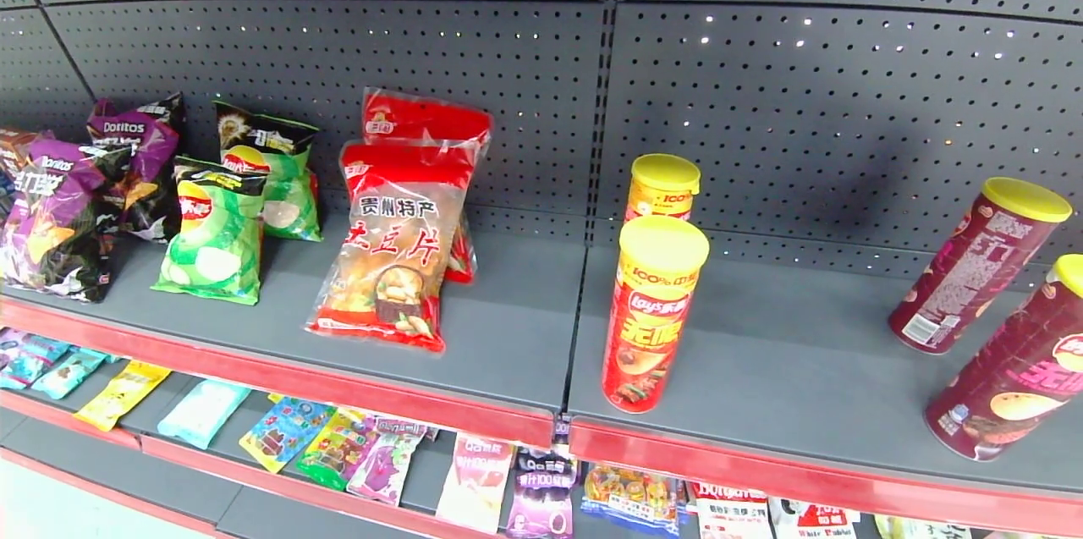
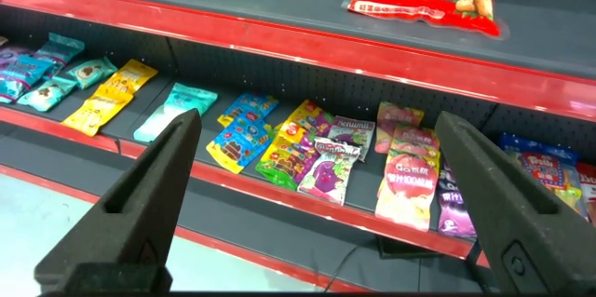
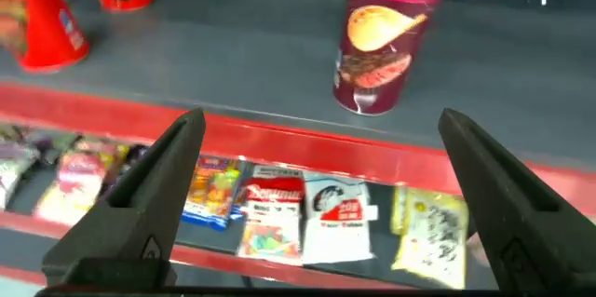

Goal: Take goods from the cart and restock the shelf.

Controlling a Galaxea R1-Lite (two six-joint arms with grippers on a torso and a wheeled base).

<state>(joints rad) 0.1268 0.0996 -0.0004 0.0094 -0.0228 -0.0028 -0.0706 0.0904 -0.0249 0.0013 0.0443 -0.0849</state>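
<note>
Now: your left gripper (image 2: 317, 120) and right gripper (image 3: 321, 115) both gape empty. On the shelf (image 1: 761, 353), red canister (image 1: 653, 315) at 5 o'clock, maroon canister (image 1: 977, 264) at 3, green chip bag (image 1: 216, 230) at 9. Canisters look light, stiff, slick, tippy: take them mid-body. Bags are soft, so pinch the top seam.

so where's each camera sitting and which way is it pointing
Head view: on the head, facing forward and down at the upper shelf of chip bags and cans.
Left wrist view: on the left arm, facing candy packets on the lower shelf past the open left gripper.
Right wrist view: on the right arm, facing a maroon can past the open right gripper.
Shared: head and right wrist views both hold that maroon can.
</note>
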